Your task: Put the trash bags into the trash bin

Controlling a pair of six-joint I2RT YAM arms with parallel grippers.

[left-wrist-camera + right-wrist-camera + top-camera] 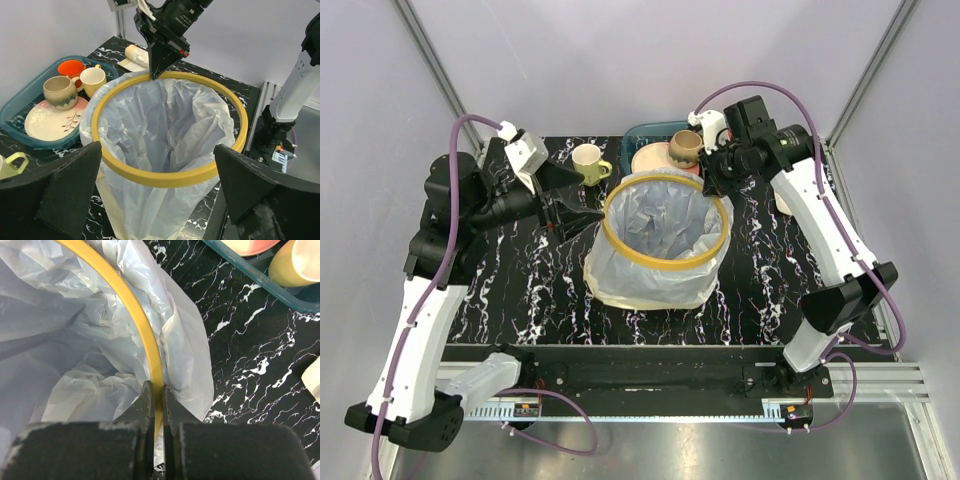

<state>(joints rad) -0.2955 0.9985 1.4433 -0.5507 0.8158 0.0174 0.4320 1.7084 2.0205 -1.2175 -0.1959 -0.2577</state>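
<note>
**One bin (665,266), one big bag (660,220), one small bundle (137,54)**

Plus four mugs (60,91), one plate (50,120), one basket (11,114). Bin upright mid-surface (520,300), mouth up, long axis vertical; bag lining it, folded out over the yellow rim. Bundle lying to the bin's right. Left tool (590,197) spread wide, just beside the bin's left side. Right tool (155,387) angled down, pinched shut on the far rim.

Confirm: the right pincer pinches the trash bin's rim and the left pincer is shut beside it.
The left pincer is open, not shut, spread wide beside the trash bin; the left wrist view shows it. The right pincer does pinch the rim.
</note>
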